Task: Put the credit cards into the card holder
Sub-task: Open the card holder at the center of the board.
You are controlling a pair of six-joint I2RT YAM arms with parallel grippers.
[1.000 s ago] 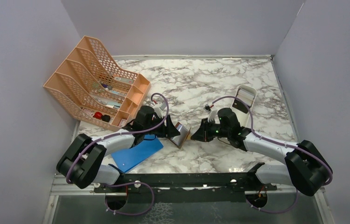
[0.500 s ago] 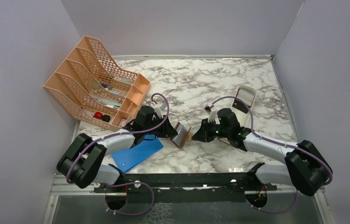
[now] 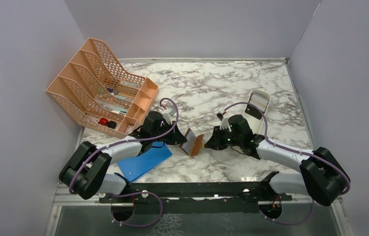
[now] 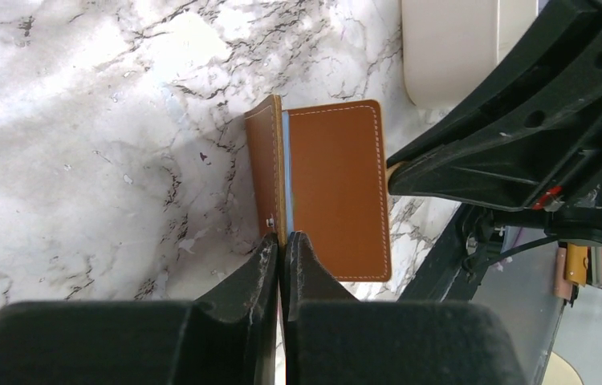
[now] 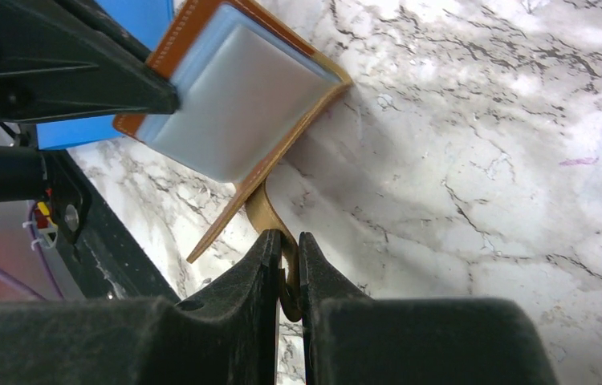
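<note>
Toward the bench's (image 3: 212,81) right edge, the white tray (image 3: 264,96) seemingly holds the dark card (image 3: 253,112), not yet loaded. Near the near edge's middle, the card holder (image 3: 193,142) shows its pale plastic sleeves (image 4: 286,164); left fingers (image 4: 264,269) clamp its edge, right fingers (image 5: 262,277) pinch its snap tab (image 5: 268,212).

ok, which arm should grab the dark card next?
Right, likely: the dark card lies in the tray by that arm; right gripper only pinches the tab, left gripper clamps the wallet edge.
</note>
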